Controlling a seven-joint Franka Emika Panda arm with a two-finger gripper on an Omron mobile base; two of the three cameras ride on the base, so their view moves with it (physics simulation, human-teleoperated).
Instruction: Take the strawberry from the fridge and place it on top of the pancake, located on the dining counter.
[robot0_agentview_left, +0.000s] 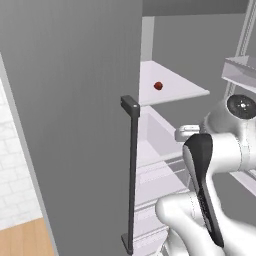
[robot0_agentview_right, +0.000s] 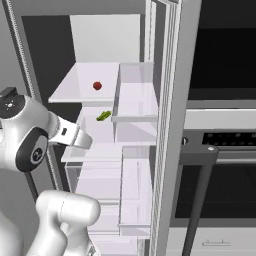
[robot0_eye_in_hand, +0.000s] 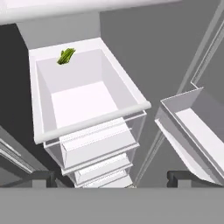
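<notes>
The fridge stands open. The strawberry sits alone on its upper white shelf. Just below that shelf a small green item lies at the back rim of a white drawer. The hand hangs above the drawer's front, below the strawberry, fingers spread wide and holding nothing.

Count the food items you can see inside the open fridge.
2: the strawberry on the upper white shelf, and a small green item at the back of the drawer below. Others may be hidden.
</notes>
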